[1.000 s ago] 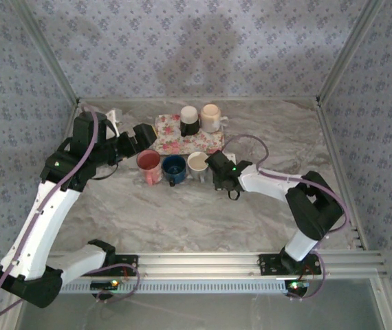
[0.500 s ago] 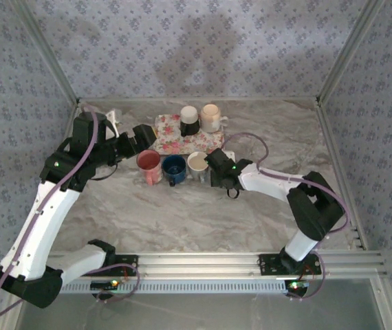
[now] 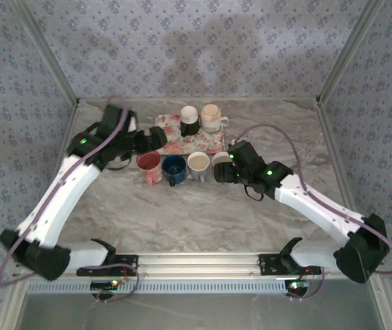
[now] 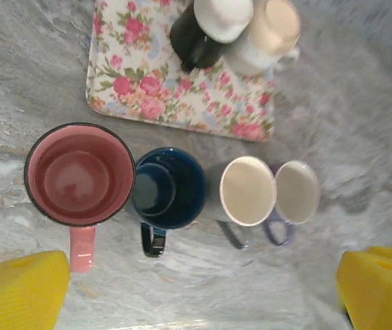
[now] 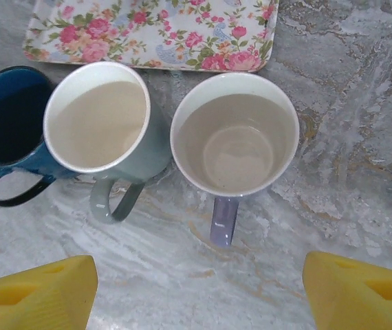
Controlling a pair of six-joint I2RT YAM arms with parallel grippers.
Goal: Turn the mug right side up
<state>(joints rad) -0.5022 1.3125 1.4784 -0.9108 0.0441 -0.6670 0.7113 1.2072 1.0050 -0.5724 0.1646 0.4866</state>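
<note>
Lavender-handled mug (image 5: 234,141) stood right side up on the marble surface (image 5: 361,137), mouth open to us, at the right end of a row of four, just beside the grey-green mug (image 5: 100,127), with the blue mug (image 5: 7,117) and the pink mug (image 4: 79,175) further along. Behind the row sat the floral tray (image 5: 148,34), where a black mug (image 4: 206,27) and a cream mug (image 4: 265,34) rested upside down. We saw the right pincer (image 5: 199,265) released, its yellow fingers spread wide above the handle and gripping nothing; the left pincer (image 4: 203,275) hung equally wide and empty over the row. We judged the turning done for this mug. Our worry was the retreat: a finger dragged low could catch the handle or rim and knock the mug into its close neighbour, and a reach toward the tray might sweep the row.
</note>
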